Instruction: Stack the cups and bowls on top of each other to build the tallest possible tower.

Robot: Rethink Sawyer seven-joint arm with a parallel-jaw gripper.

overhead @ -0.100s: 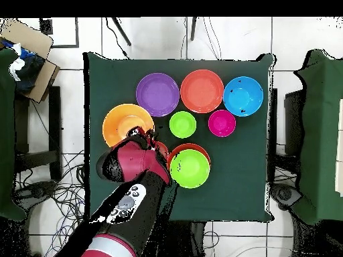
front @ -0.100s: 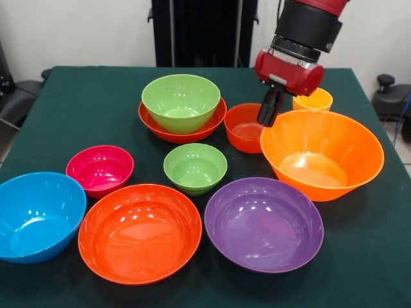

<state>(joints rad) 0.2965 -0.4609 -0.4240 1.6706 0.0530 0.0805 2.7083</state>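
End effector (front @ -0.100s: 269,114) closed on the far rim of the large glossy orange plastic bowl (front @ -0.100s: 322,154), tilted on the green counter (front @ -0.100s: 77,115), beside the lime green bowl (front @ -0.100s: 181,101) nested in a wide red-orange bowl (front @ -0.100s: 154,123).

**Surroundings: table and floor**

Dark green tablecloth (front @ -0.100s: 77,115) covers the table, reaching every edge. Black upright panel (front @ -0.100s: 199,32) stands behind the far side against a pale wall. Overhead: white tiled floor (overhead @ -0.100s: 301,33) all round, loose black cables (overhead @ -0.100s: 67,194) trailing beside the table, cardboard box (overhead @ -0.100s: 30,50) at one corner, another table with a dark green cloth (overhead @ -0.100s: 321,134) on the opposite side.
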